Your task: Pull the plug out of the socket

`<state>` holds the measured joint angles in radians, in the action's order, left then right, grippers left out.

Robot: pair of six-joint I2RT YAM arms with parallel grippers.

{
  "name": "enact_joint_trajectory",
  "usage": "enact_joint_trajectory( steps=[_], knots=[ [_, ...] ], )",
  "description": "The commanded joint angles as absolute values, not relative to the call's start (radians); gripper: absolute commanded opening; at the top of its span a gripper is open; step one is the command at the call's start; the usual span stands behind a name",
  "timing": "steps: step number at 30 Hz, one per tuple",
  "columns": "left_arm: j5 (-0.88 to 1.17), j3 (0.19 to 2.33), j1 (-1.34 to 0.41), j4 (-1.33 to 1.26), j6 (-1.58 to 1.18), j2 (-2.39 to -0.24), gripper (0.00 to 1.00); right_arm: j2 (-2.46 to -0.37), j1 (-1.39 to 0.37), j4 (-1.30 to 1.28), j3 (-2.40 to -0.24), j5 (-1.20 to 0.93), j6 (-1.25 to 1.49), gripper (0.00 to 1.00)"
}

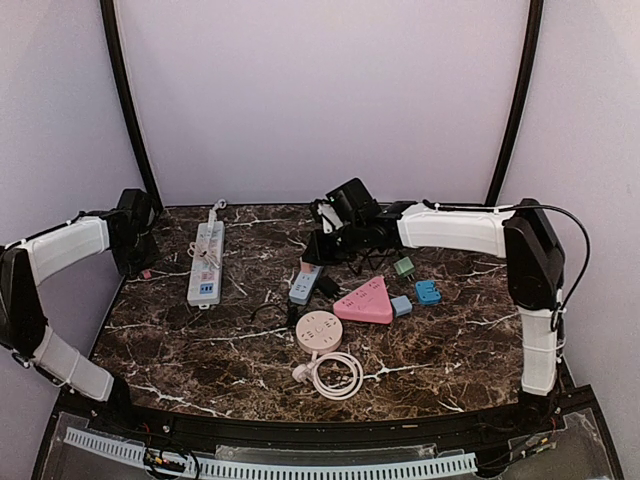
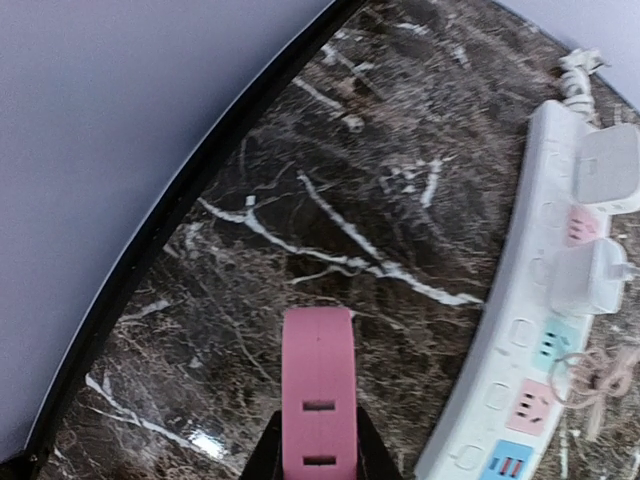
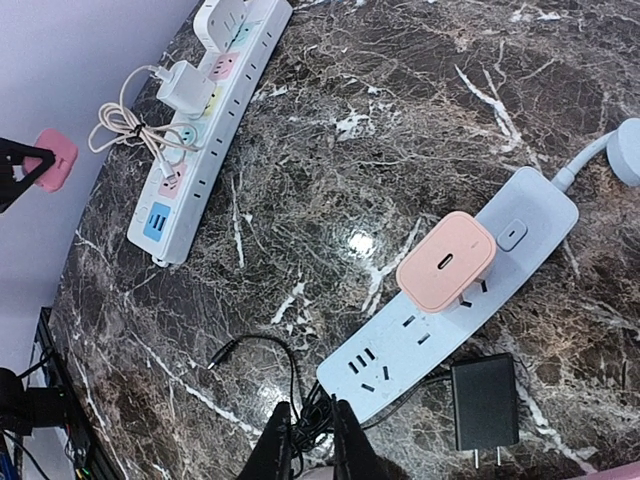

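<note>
A pale blue socket strip (image 3: 450, 300) (image 1: 305, 284) lies mid-table with a pink plug-in charger (image 3: 445, 262) seated in it. A black adapter (image 3: 485, 402) lies loose beside the strip, prongs bare. My right gripper (image 3: 312, 403) (image 1: 318, 250) hovers over the strip's near end, fingers a narrow gap apart, with the adapter's bundled black cord (image 3: 300, 375) showing between them. My left gripper (image 2: 318, 450) (image 1: 140, 262) is shut on a pink plug (image 2: 318, 390) above the table's left edge. That pink plug (image 3: 52, 158) also shows in the right wrist view.
A long white power strip (image 1: 205, 262) (image 2: 540, 330) (image 3: 205, 130) lies at the back left with white chargers (image 2: 608, 168) and a coiled cord. A pink triangular socket (image 1: 366, 302), a round pink socket (image 1: 319, 330), a white cable coil (image 1: 335, 375) and small adapters (image 1: 428, 291) lie centre-right.
</note>
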<state>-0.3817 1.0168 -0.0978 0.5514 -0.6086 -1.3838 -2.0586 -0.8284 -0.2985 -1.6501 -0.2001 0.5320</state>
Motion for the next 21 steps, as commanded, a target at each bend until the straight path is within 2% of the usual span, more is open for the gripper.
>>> enact_joint_trajectory(
  steps=[1, 9, 21],
  knots=[
    [-0.407, 1.058, -0.036, 0.610, -0.533, -1.480, 0.00, -1.998, -0.839, -0.286, -1.622, -0.170, 0.489, 0.13],
    [-0.399, 1.101, -0.020, 0.588, -0.509, -1.666, 0.05, -1.963, -0.839, -0.280, -1.584, -0.157, 0.466, 0.17],
    [-0.417, 1.122, -0.020, 0.580, -0.508, -1.748, 0.16, -1.970, -0.838, -0.280, -1.580, -0.160, 0.451, 0.19]
  ],
)
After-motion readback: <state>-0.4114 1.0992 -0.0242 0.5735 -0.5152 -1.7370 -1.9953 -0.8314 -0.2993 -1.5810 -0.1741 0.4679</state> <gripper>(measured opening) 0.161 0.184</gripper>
